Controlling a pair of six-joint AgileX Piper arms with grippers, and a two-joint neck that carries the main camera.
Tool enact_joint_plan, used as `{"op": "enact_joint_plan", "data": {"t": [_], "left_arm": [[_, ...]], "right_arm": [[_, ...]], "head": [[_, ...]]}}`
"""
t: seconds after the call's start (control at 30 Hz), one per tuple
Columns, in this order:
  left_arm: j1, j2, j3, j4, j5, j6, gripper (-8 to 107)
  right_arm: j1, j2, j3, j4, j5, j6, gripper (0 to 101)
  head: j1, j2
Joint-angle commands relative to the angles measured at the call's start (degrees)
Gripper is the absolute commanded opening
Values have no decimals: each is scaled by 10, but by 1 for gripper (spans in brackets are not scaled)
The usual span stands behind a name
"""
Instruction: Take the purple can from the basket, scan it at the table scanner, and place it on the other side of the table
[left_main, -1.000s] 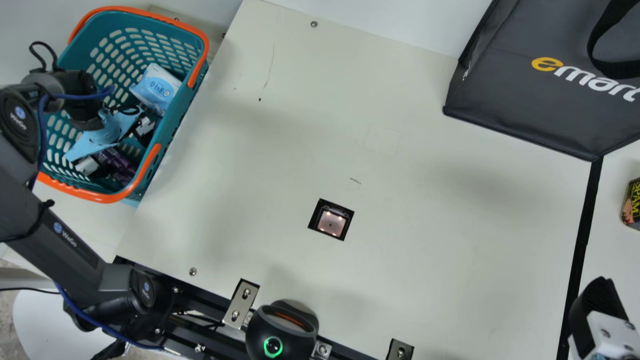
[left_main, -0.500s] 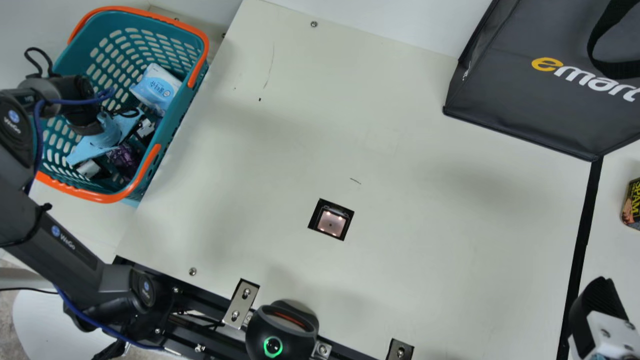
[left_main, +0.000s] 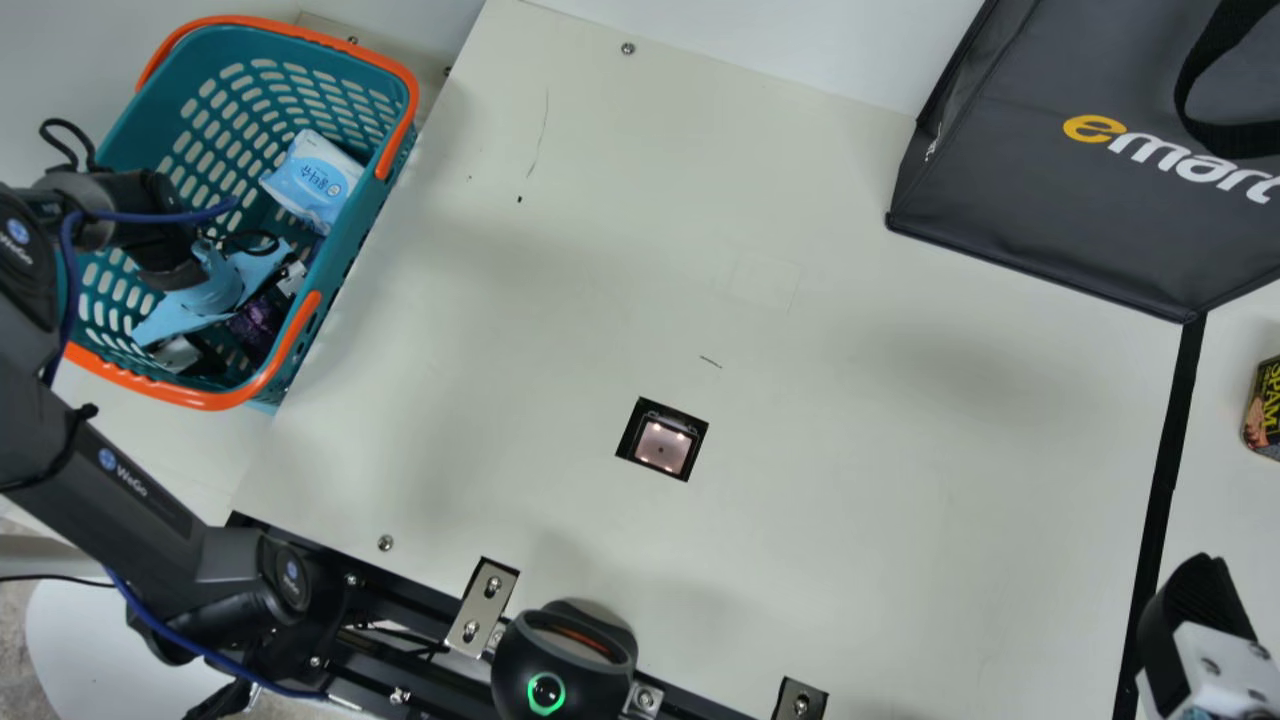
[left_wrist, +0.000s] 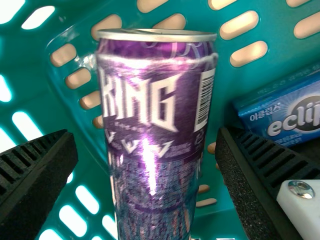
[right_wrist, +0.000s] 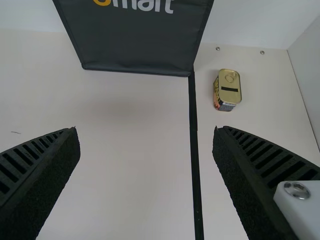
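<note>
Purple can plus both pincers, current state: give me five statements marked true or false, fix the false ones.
1. The purple can is inside the basket. True.
2. The left pincer is clamped on the can. False: it is open, with gaps beside the can.
3. Something covers the lit scanner window. False: it is bare.
4. The black strip runs between the scanner window and the tin. True.
5. The right pincer is open. True.

That basket is teal, patterned all over with oval holes and trimmed in bright orange. The can is a shiny purple with white lettering, the packet pale blue and white, the table cream, the bag charcoal with yellow-and-white lettering.
</note>
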Motion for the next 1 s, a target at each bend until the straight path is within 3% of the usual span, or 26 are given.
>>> {"op": "enact_joint_plan", "data": {"t": [0.0, 0.1, 0.6, 0.97], "left_arm": [[1, 5, -3, -2, 2, 14, 90], [3, 13, -10, -5, 1, 30, 90], [6, -10, -15, -20, -9, 85, -8], [-2, -128, 19, -6, -44, 97, -8]], "right_arm": [[0, 0, 0, 0, 0, 0, 95], [0, 0, 0, 0, 0, 0, 95], [0, 0, 0, 0, 0, 0, 95], [0, 0, 0, 0, 0, 0, 95]], "head": [[-17, 1], [-17, 1], [-17, 1], [-17, 1]]}}
